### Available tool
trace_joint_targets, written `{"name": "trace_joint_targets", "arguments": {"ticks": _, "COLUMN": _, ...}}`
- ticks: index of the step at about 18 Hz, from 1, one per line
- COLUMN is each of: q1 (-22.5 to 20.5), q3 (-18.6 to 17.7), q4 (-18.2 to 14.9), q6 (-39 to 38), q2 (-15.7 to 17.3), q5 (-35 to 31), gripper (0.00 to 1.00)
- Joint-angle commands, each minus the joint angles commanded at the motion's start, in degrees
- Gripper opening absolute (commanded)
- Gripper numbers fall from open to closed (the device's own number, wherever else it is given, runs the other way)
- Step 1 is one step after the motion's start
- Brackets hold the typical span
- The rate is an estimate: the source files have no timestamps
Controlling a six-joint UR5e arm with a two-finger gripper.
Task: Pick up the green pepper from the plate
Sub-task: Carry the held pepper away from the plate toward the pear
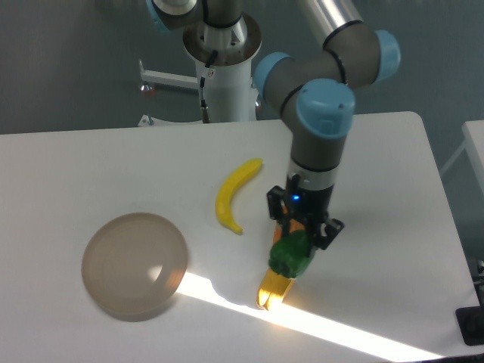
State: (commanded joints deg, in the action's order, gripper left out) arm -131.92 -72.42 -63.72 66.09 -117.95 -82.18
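- Gripper (296, 243): we see jaws clamped on green pepper (291, 257), well right of plate (134, 265)
- Yellow item (273, 290) just under pepper
- Banana (234, 193) btwn plate & gripper, on table (91, 174)

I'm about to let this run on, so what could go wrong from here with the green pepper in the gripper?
The small glossy dark-green pepper hangs below the black two-finger gripper, seemingly held only near its top, so it may slip. It is directly above a long orange-and-yellow item; lowering could knock it. The curved yellow banana lies close on the white table, within a sideways swing.
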Motion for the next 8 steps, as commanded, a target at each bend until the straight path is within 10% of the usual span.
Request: {"name": "trace_joint_targets", "arguments": {"ticks": 8, "q1": -0.1, "q3": 1.0, "q4": 0.2, "q6": 0.1, "q2": -1.7, "q5": -1.6, "gripper": 0.44}}
